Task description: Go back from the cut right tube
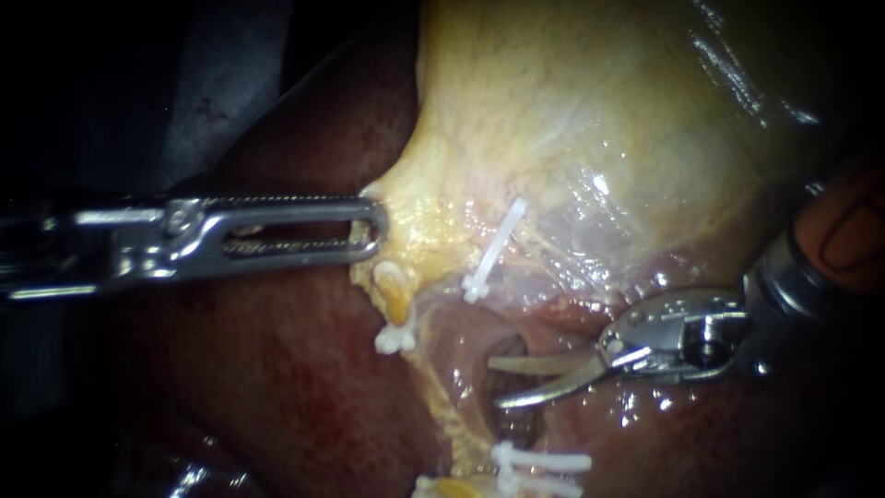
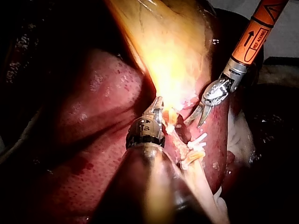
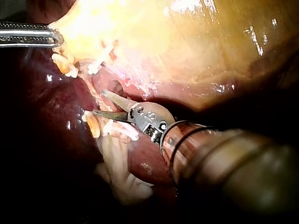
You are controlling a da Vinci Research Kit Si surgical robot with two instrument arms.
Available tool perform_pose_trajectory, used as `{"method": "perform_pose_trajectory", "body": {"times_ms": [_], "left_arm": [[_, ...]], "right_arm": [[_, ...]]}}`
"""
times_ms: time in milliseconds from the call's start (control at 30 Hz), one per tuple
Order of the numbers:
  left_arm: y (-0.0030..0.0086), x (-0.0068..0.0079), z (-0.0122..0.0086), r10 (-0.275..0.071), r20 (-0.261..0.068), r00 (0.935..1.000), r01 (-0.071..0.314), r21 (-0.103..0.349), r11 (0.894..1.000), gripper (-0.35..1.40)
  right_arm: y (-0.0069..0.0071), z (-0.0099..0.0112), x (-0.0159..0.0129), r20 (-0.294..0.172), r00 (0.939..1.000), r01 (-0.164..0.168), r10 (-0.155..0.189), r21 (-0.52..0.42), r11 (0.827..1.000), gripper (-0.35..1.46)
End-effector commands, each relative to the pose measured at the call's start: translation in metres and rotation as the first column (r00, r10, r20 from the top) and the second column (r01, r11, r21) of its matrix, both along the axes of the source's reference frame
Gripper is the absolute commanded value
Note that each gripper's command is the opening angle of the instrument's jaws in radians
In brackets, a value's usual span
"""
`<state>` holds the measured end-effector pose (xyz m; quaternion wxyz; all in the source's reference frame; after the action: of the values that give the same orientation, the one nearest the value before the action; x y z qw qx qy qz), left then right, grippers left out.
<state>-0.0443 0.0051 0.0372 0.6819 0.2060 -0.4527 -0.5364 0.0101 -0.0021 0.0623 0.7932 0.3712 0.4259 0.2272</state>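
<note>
My right instrument [image 1: 495, 383] comes in from the right, its two curved blades open. They lie in the dark hollow below the gallbladder [image 1: 590, 120]. A white clip [image 1: 493, 249] sits above the blades at the gallbladder's base, and two more white clips [image 1: 539, 461] lie below them. My left instrument [image 1: 373, 226] reaches in from the left, its long jaws shut on the gallbladder's yellow edge. Below that tip hangs a short yellow tube stub [image 1: 395, 290] with a white clip [image 1: 395, 338]. The right wrist view shows the open blades [image 3: 98, 102] close to pale tissue.
Dark red liver [image 1: 277, 387] lies below and left of the gallbladder. My right instrument's orange shaft [image 2: 254, 37] rises beside the gallbladder [image 2: 163, 46] in the left wrist view. A pale strand of tissue [image 3: 121, 172] lies on the liver under the right instrument.
</note>
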Motion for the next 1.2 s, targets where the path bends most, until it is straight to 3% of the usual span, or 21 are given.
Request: {"method": "perform_pose_trajectory", "body": {"times_ms": [33,267,533,667,800,933,1200], "left_arm": [[0.0,0.0,0.0,0.0,0.0,1.0,0.0,0.0,1.0,-0.35],[0.0001,0.0,0.0001,0.001,0.0,1.0,-0.001,0.0,1.0,-0.35],[0.0001,0.0,0.0003,0.001,0.0,1.0,-0.001,0.0,1.0,-0.35],[0.0,-0.0001,0.0004,0.0,-0.001,1.0,0.0,-0.001,1.0,-0.35],[0.0,-0.0001,0.0004,0.0,-0.001,1.0,0.0,-0.001,1.0,-0.35],[0.0,-0.0002,0.0004,-0.003,-0.003,1.0,0.003,-0.002,1.0,-0.35],[-0.0003,-0.0006,0.0007,-0.001,-0.002,1.0,0.001,-0.004,1.0,-0.35]], "right_arm": [[0.0003,-0.0003,-0.0003,-0.004,1.0,0.005,-0.005,-0.001,1.0,0.54],[0.0021,-0.0026,-0.0022,-0.02,0.9997,-0.015,0.015,-0.017,1.0,0.46],[0.0059,-0.0059,-0.0051,-0.035,0.9973,-0.067,0.064,-0.062,0.996,0.41],[0.0082,-0.0071,-0.0061,-0.053,0.9933,-0.108,0.103,-0.094,0.99,0.34],[0.0096,-0.0079,-0.0064,-0.07,0.9898,-0.132,0.124,-0.123,0.984,0.34],[0.0104,-0.0083,-0.0064,-0.076,0.988,-0.144,0.135,-0.134,0.981,0.32],[0.0105,-0.0081,-0.0065,-0.077,0.9882,-0.142,0.133,-0.139,0.98,0.32]]}}
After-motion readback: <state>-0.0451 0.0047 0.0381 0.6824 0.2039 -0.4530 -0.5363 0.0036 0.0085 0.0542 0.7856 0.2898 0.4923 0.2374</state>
